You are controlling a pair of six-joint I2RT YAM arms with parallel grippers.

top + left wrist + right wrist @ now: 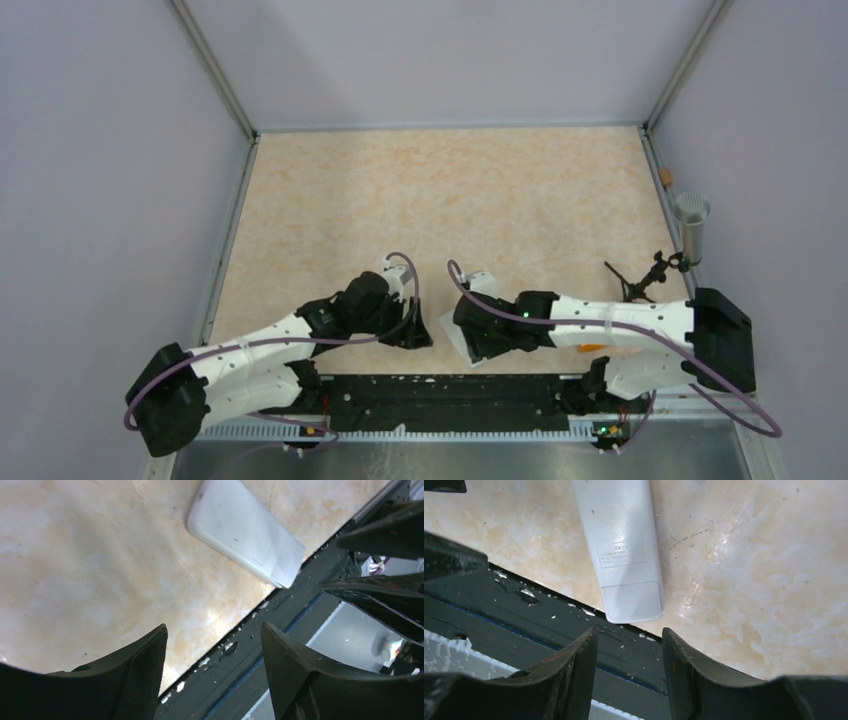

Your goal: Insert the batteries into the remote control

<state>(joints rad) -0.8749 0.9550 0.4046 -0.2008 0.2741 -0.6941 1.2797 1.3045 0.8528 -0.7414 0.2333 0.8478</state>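
Observation:
The white remote control [624, 545] lies back-up at the table's near edge, its battery cover end towards the black rail. It also shows in the left wrist view [245, 532], and in the top view [464, 346] it is mostly hidden under my right wrist. My right gripper [630, 632] is open and empty, above the remote's cover end, over the table. My left gripper [214, 630] is open and empty, a little to the remote's left [416, 332]. No batteries show in any view.
A black rail [450, 390] runs along the near edge. An orange object [595, 347] peeks out under the right arm. A small black stand [640, 280] and a metal cylinder [691, 228] stand at the right edge. Walls enclose the table.

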